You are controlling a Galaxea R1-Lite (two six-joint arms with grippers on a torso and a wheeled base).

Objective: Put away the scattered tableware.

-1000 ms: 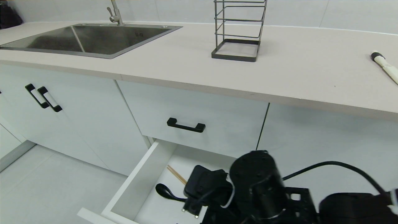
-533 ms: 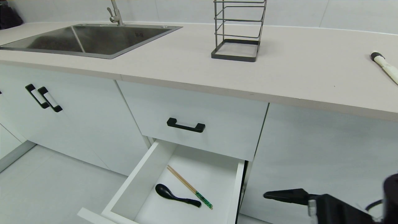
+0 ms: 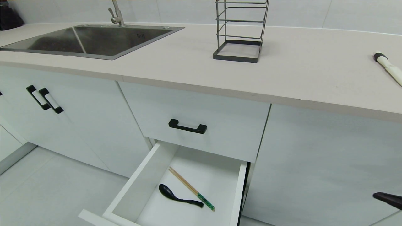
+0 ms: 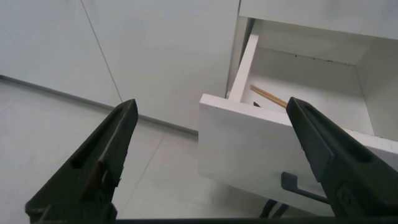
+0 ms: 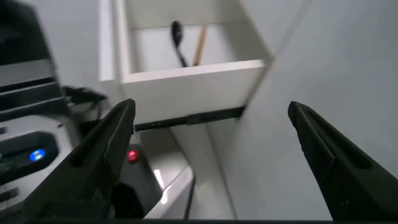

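The lower drawer [image 3: 138, 185] stands pulled out under the counter. A black spoon [image 3: 179, 197] and a pair of wooden chopsticks [image 3: 191, 188] lie side by side on its white floor. My right gripper [image 5: 211, 107] is open and holds nothing, out in front of the drawer and off to its side; the spoon [image 5: 178, 40] and chopsticks [image 5: 200, 43] lie beyond it. One of its fingers [image 3: 388, 198] pokes in at the head view's lower right edge. My left gripper [image 4: 211, 104] hangs open and empty before the drawer front [image 4: 273, 155], with the chopsticks [image 4: 268, 96] just visible inside.
On the counter stand a dark wire rack [image 3: 240, 31] and a steel sink [image 3: 88, 39]. A white utensil with a black band [image 3: 388, 66] lies at the counter's far right. The upper drawer with a black handle [image 3: 187, 126] is closed above the open one.
My right arm has pulled out of the drawer to the lower right, uncovering the spoon and chopsticks lying inside. The head view has shifted very slightly.
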